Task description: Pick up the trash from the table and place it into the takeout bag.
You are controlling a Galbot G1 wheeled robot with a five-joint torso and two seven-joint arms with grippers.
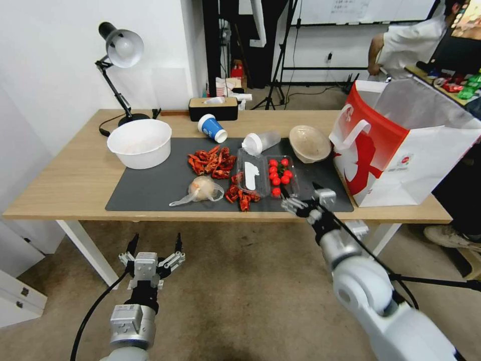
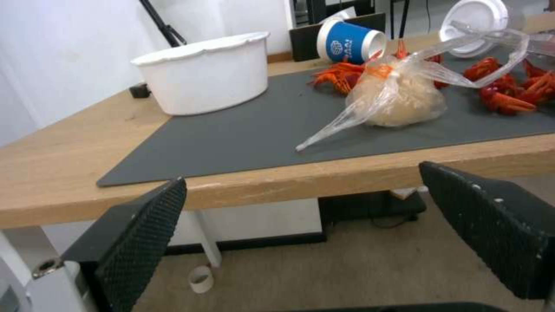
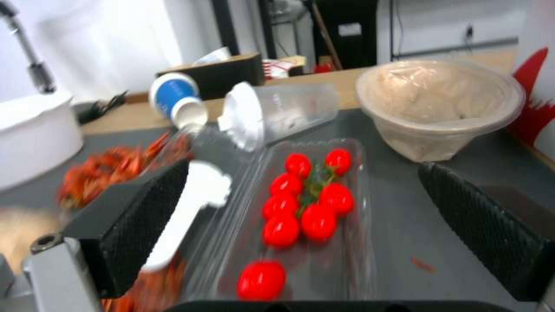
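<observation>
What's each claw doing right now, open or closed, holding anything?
Left claw: open, empty, below the table edge.
Right claw: open, empty, at the table's front edge by the clear box of tomatoes.

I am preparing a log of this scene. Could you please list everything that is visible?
table: 1, light wood, under everything
mat: 1, dark grey, on table
white bowl: 1, mat's left
blue paper cup: 1, lying
lidded cup: 1, translucent, lying
tan bowl: 1, beside bag
takeout bag: 1, red-white, table's right
tomato box: 1, clear
small plastic bag: 1, clear
lamp: 1, black
left gripper: open, below table edge
right gripper: open, near tomato box
</observation>
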